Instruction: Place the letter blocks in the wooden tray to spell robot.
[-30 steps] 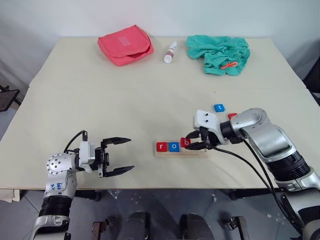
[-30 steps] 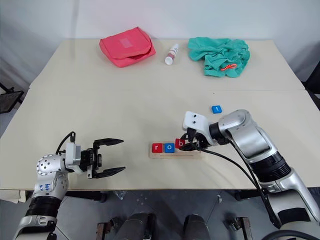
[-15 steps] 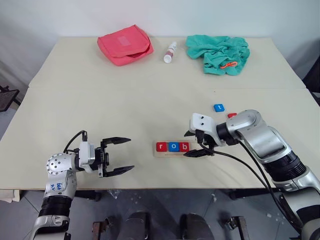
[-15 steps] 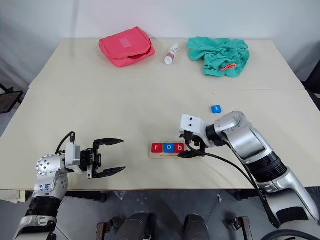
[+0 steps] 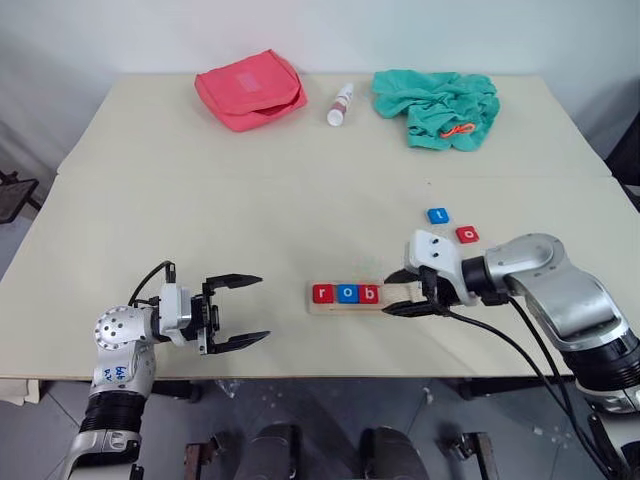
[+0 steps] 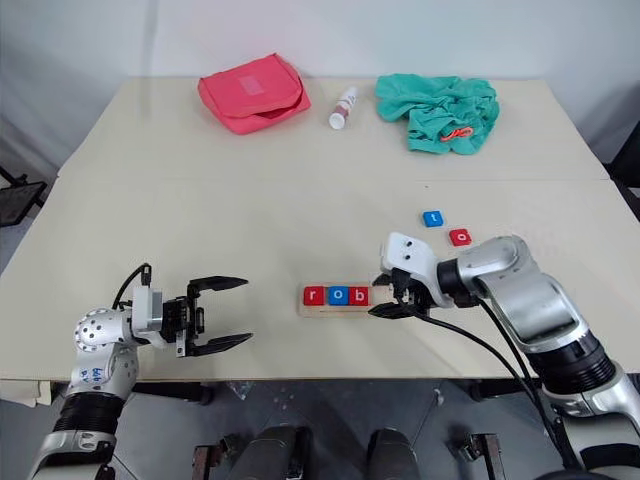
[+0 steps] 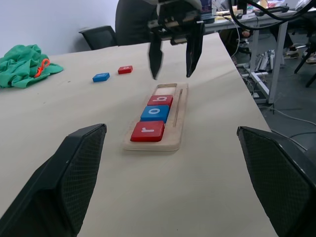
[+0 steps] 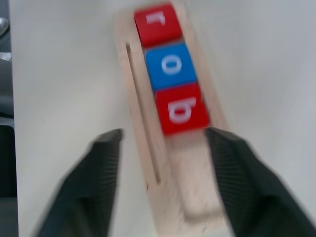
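Note:
The wooden tray (image 5: 395, 297) lies near the table's front edge. Three letter blocks fill its left part: red r (image 5: 322, 293), blue o (image 5: 346, 293) and red b (image 5: 370, 293). Its right part is bare wood (image 8: 197, 187). My right gripper (image 5: 388, 295) is open and holds nothing, with one finger on each side of the tray's right end. The blue t block (image 5: 438, 215) and the red o block (image 5: 467, 234) lie loose on the table, behind and to the right of the tray. My left gripper (image 5: 262, 308) hangs open and holds nothing, left of the tray and pointing toward it.
At the far edge lie a red fabric pouch (image 5: 250, 88), a small white bottle (image 5: 341, 104) and a crumpled green cloth (image 5: 437, 106) with an orange item on it. The tray sits close to the table's front edge (image 5: 330, 375).
My right gripper let go of the red b block in the tray, opened, and drew back to the right, uncovering the loose red o block. The left arm stayed still.

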